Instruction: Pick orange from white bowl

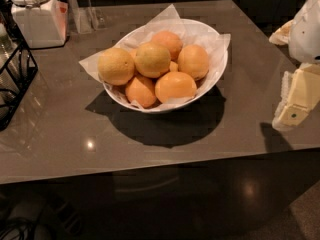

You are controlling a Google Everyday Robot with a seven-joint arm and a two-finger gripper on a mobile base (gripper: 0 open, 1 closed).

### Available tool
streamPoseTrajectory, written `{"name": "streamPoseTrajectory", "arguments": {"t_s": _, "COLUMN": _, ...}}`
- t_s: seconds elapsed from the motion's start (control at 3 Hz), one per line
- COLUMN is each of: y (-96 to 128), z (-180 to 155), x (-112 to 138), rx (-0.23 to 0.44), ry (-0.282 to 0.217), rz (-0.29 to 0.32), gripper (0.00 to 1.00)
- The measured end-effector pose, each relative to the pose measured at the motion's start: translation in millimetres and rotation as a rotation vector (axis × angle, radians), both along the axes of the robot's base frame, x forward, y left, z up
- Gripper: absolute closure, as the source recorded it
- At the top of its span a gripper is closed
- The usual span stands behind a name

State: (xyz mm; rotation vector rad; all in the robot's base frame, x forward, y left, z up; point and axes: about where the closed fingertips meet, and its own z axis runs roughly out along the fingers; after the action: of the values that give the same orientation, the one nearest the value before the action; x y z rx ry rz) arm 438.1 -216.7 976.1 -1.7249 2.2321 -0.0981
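The white bowl (212, 76), lined with crumpled white paper, stands in the middle of the grey table and holds several oranges. The orange (152, 60) is dull yellowish-orange with a brownish tinge and sits on top of the pile, near the centre. A paler yellow-orange fruit (116, 66) lies to its left. Deeper orange fruits (175, 86) lie around it. My gripper (294, 109), cream-coloured, hangs at the right edge of the view, over the table's right side. It is well to the right of the bowl and apart from it, and holds nothing that I can see.
A white lidded jar (37, 15) stands at the back left, with a clear stand (89, 15) beside it. A black wire rack (17, 79) sits at the left edge. The table's front edge (150, 171) runs across below the bowl.
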Motion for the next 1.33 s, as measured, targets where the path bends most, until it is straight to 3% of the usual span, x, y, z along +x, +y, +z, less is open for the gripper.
{"name": "streamPoseTrajectory", "arguments": {"t_s": 0.33, "y": 1, "z": 1, "x": 0, "rx": 0.002, "ry": -0.004, "rz": 0.001, "gripper": 0.0}}
{"name": "streamPoseTrajectory", "arguments": {"t_s": 0.67, "y": 33, "z": -1, "x": 19, "rx": 0.1, "ry": 0.007, "rz": 0.071, "gripper": 0.0}}
{"name": "streamPoseTrajectory", "arguments": {"t_s": 1.0, "y": 85, "z": 5, "x": 51, "rx": 0.252, "ry": 0.013, "rz": 0.164, "gripper": 0.0}}
{"name": "streamPoseTrajectory", "arguments": {"t_s": 1.33, "y": 85, "z": 5, "x": 51, "rx": 0.253, "ry": 0.013, "rz": 0.164, "gripper": 0.0}}
